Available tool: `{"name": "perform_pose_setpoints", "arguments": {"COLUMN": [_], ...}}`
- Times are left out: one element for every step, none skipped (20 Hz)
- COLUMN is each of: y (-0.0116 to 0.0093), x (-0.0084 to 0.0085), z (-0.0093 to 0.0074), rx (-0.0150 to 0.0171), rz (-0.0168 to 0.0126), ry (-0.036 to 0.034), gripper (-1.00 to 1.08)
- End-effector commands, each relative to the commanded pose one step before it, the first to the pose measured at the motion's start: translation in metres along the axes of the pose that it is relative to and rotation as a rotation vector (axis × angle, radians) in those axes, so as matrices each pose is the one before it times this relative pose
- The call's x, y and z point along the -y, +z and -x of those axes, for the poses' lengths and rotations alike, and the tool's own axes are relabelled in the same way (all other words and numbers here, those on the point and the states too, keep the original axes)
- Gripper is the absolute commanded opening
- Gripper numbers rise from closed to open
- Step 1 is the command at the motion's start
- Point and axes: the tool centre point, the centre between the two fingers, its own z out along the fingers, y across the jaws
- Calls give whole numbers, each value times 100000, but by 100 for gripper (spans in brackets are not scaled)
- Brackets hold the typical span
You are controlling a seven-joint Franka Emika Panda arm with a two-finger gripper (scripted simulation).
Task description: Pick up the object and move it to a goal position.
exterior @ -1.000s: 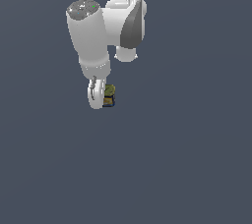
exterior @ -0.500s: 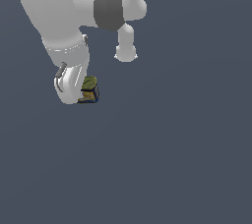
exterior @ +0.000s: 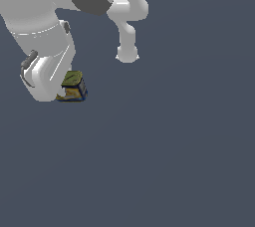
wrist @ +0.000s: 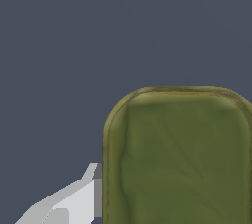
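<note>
In the exterior view the surface is a plain slate-grey plane [exterior: 174,161] that fills the whole picture, with no edge, wall or horizon showing. The white Franka arm [exterior: 45,27] comes in from the top and the exterior view's left, with a dark grey joint band near the top edge. Its gripper [exterior: 52,89] sits just above mid-height at the exterior view's left. The can [exterior: 73,85] is tucked against the gripper's side toward the exterior view's right, touching it. The can is about upright: its olive-green top faces upward, with the yellow and blue label below. Whether it rests on the surface or hangs above it cannot be told. Its long axis cannot be read here.

In the wrist view the same grey surface [wrist: 59,46] forms the background. The can's olive-green top [wrist: 179,161] is a rounded rectangle facing the camera, cut off by the picture's edges. One white finger [wrist: 69,201] lies against its side; the other is hidden, so the grip of the jaws on the can cannot be told
</note>
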Motion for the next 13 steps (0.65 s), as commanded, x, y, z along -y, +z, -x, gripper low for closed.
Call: {"name": "perform_pose_setpoints", "arguments": {"y": [-940, -195, -190, -167, -144, -122, -100, -80, -57, -36, -15, 2, 10], "x": [416, 123, 106, 94, 82, 71, 61, 40, 41, 31, 21, 0, 2], "z": [-510, -177, -142, -124, -107, -90, -73, -90, -40, -24, -8, -24, 10], "rx": [-53, 68, 0, 0, 0, 0, 0, 3, 0, 0, 0, 2, 0], "rz": [-392, 9, 0, 0, 0, 0, 0, -3, 0, 0, 0, -6, 0], "ry": [-78, -9, 0, 0, 0, 0, 0, 49, 0, 0, 0, 48, 0], "gripper": [-100, -100, -100, -100, -100, -100, -100, -100, -100, -100, -100, -100, -100]}}
